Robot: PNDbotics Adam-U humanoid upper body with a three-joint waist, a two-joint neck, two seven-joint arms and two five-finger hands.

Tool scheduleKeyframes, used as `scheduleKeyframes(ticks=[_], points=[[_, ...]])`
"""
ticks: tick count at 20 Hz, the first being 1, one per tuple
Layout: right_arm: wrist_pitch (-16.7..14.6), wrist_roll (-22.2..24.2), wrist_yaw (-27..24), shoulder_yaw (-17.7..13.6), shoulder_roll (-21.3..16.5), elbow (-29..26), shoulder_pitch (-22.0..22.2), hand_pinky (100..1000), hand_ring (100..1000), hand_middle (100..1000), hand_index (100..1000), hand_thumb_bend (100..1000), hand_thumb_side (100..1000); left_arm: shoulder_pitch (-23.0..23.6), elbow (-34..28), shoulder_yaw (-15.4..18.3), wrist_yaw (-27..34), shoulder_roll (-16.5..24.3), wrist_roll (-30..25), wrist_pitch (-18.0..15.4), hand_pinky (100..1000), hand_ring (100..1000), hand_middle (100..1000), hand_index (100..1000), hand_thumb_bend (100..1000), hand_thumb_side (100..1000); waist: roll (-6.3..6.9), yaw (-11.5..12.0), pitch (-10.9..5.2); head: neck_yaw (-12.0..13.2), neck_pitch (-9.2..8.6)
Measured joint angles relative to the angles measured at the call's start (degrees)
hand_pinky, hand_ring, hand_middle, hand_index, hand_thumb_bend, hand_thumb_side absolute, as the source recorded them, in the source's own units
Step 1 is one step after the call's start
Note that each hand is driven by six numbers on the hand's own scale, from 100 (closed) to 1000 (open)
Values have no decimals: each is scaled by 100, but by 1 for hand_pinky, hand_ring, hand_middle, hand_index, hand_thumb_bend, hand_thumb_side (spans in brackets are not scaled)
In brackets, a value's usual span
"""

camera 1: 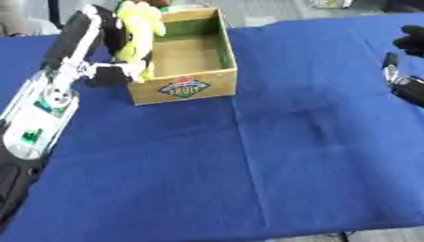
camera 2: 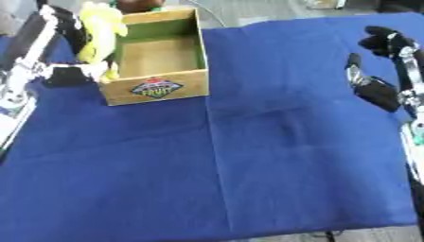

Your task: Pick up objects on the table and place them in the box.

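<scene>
A wooden box with a green inner lining and a fruit label on its front stands at the back left of the blue cloth. A yellow-green soft object hangs over the box's left wall, held from the side by my left hand, whose dark fingers curl round it. My left arm comes up along the left edge. My right hand hovers at the right edge, fingers relaxed and holding nothing. The box's floor looks bare.
A blue cloth covers the table, with a crease running down its middle. A dark reddish shape sits just behind the box. The table's front edge shows at the bottom right.
</scene>
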Motion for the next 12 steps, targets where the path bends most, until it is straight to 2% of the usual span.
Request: scheduleKeyframes(ticks=[4, 7, 10, 12], points=[[-30, 65, -2, 69, 72, 1, -32, 838, 797, 693, 878, 100, 240, -407, 630, 70, -209, -117, -119, 120, 437, 350, 329, 369, 100, 100, 15, -200, -18, 100, -2], [-51, 105, -10, 124, 122, 2, -81, 838, 797, 692, 878, 100, 241, -635, 1098, 177, -442, -318, -165, 215, 454, 383, 361, 401, 134, 100, 24, -363, -20, 204, -51], [-76, 143, -24, 168, 152, 3, -112, 837, 796, 691, 877, 100, 241, -782, 1562, 321, -710, -522, -188, 345, 482, 448, 425, 460, 226, 100, 43, -498, -19, 307, -104], [-88, 161, -38, 190, 175, 4, -114, 837, 796, 691, 876, 100, 241, -881, 1871, 422, -882, -632, -164, 392, 501, 490, 475, 507, 283, 140, 71, -571, -18, 365, -125]])
